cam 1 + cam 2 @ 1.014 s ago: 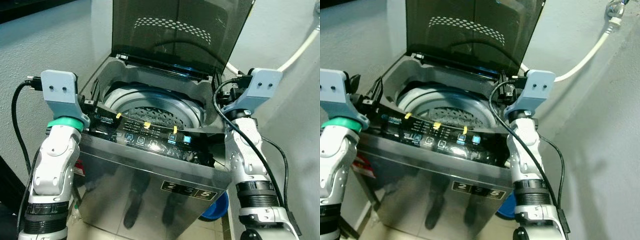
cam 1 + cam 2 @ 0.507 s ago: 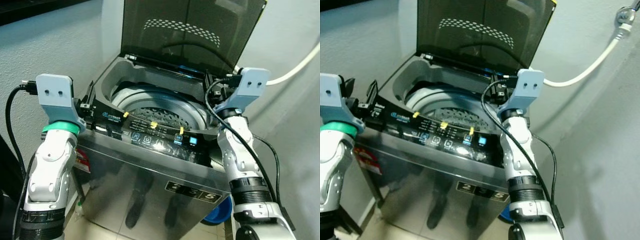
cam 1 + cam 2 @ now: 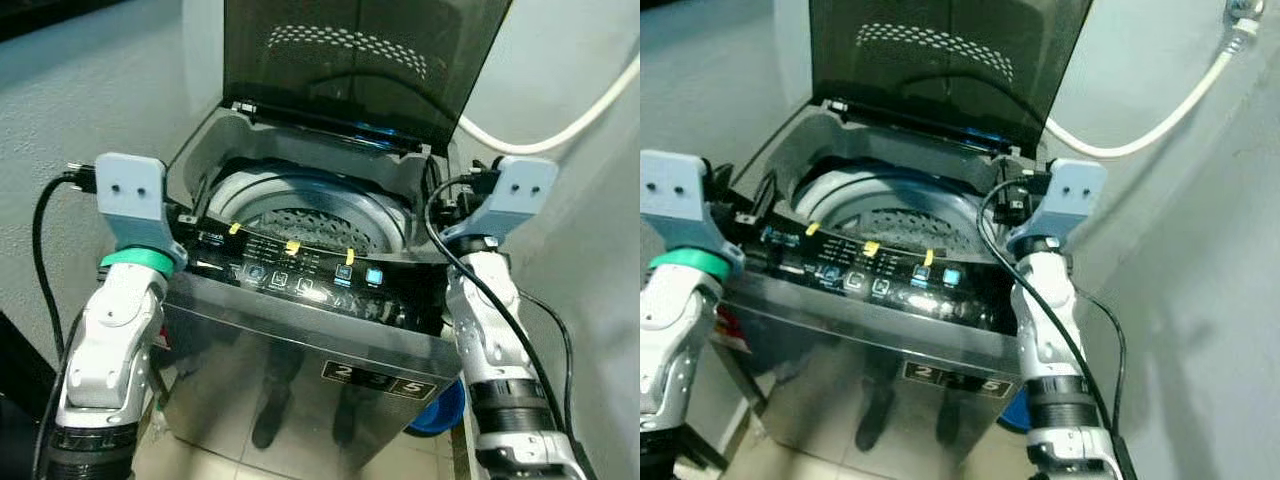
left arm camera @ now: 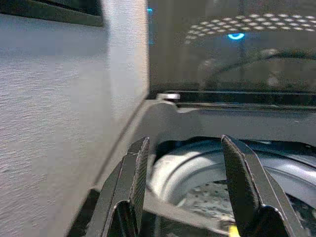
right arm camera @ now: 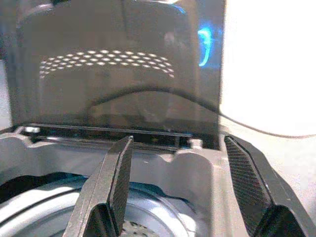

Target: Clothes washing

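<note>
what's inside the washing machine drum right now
Through the open lid, the washing machine drum shows its perforated metal wall and a pale rim, with no clothes visible. Its bottom and front part are covered by the control panel, so laundry lying low cannot be ruled out.

The top of the raised lid (image 3: 365, 60) runs off the picture's upper edge, and the white hose (image 3: 1160, 115) leaves at the upper right corner. The drum (image 3: 315, 222) is half hidden behind the control panel (image 3: 300, 278), whose button labels are too small to read. A blue object (image 3: 435, 408) peeks out low beside the washing machine (image 3: 290, 370), mostly covered by the right arm.
</note>
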### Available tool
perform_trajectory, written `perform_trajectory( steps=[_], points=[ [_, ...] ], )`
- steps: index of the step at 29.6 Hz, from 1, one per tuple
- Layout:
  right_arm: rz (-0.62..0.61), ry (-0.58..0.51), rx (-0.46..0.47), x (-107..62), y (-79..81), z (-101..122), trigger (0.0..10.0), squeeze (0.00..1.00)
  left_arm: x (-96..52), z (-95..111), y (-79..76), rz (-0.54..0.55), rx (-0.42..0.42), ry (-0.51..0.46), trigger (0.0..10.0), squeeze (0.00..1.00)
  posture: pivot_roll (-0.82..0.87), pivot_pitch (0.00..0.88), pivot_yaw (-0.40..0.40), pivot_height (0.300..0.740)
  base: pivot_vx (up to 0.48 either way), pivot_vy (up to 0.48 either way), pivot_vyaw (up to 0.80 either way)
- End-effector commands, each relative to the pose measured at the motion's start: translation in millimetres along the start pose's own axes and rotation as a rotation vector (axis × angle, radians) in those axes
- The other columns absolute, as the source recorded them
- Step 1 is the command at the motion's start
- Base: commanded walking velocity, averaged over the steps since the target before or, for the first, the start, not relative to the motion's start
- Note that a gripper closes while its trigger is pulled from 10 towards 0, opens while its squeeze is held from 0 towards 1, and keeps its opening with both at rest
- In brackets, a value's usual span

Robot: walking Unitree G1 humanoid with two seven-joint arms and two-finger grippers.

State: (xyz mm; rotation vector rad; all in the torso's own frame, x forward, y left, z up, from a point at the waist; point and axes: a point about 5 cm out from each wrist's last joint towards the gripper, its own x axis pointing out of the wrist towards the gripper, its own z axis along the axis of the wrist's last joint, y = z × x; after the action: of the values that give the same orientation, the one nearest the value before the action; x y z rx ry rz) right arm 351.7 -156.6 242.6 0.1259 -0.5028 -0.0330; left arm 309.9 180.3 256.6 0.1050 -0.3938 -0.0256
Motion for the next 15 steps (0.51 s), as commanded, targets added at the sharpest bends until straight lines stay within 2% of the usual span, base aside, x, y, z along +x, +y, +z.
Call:
perform_trajectory(
  steps=[1, 8, 15],
  points=[
    [-0.052, -0.017, -0.021, -2.7, -13.2, 5, 10.0, 0.00, 8.5, -3, -11.3, -0.046, -0.022, 0.008, 10.0, 0.00, 0.09, 0.039, 0.002, 0.740, 0.000, 0.000, 0.00],
    [-0.062, -0.037, -0.030, -3.8, -17.0, 10, 10.0, 0.00, 16.5, -2, -17.7, -0.067, -0.043, -0.002, 10.0, 0.00, 0.07, 0.028, 0.016, 0.740, 0.000, 0.000, 0.00],
    [-0.072, -0.046, -0.016, -4.7, -14.0, 11, 10.0, 0.00, 19.4, -1, -14.7, -0.073, -0.034, -0.001, 10.0, 0.00, 0.06, 0.014, 0.038, 0.740, 0.000, 0.000, 0.00]
  ],
)
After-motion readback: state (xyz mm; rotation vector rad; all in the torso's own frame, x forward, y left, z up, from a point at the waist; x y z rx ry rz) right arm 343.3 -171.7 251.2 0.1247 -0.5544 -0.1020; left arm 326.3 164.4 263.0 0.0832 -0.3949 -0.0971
